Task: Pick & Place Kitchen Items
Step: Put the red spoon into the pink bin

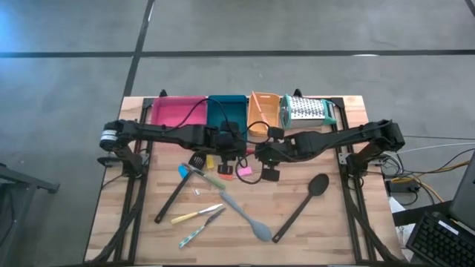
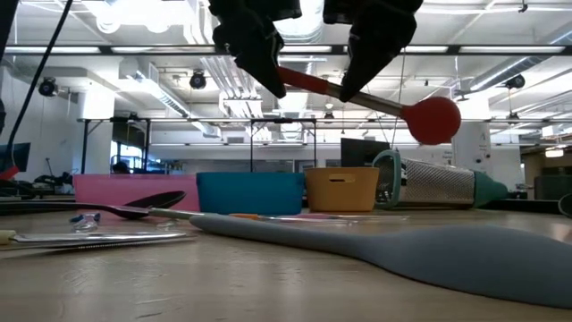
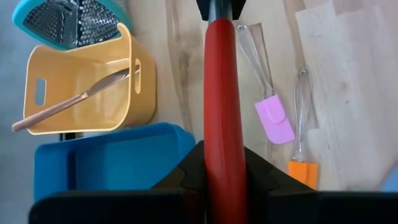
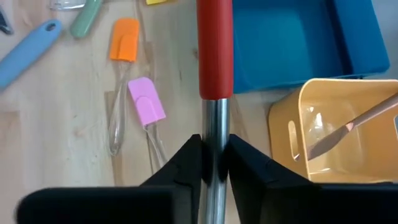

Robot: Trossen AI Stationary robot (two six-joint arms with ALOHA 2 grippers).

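Nearest the low camera, a long grey silicone spoon (image 2: 393, 246) lies flat across the wooden table (image 1: 326, 237), with a long black utensil (image 2: 134, 207) resting behind it. Above them, both claws pinch one utensil in mid-air: the left gripper (image 3: 225, 177) is clamped on the red handle of a red-headed spatula (image 2: 357, 98), while the right gripper (image 4: 215, 155) is closed on its bare metal shaft. The round red head (image 2: 434, 120) sticks out past the right gripper, tilted slightly down.

Below and beside the two claws, a small pink-headed spatula (image 4: 144, 102) and a small orange-headed spatula (image 4: 124, 38) lie close together on the wood, with a blue-handled tool (image 4: 28, 53) just beyond them. Toward the table's near edge lies a long black spoon (image 1: 303, 206), well apart from the left-hand cluster of utensils.

Beyond the grippers, along the far edge, stand a pink rectangular tray (image 1: 178, 111), a teal rectangular tray (image 1: 226, 110) and an orange rectangular tray (image 1: 263, 107) holding a copper-coloured knife (image 3: 74, 102). A metal box grater with teal trim (image 1: 308, 110) lies just beside the orange tray.
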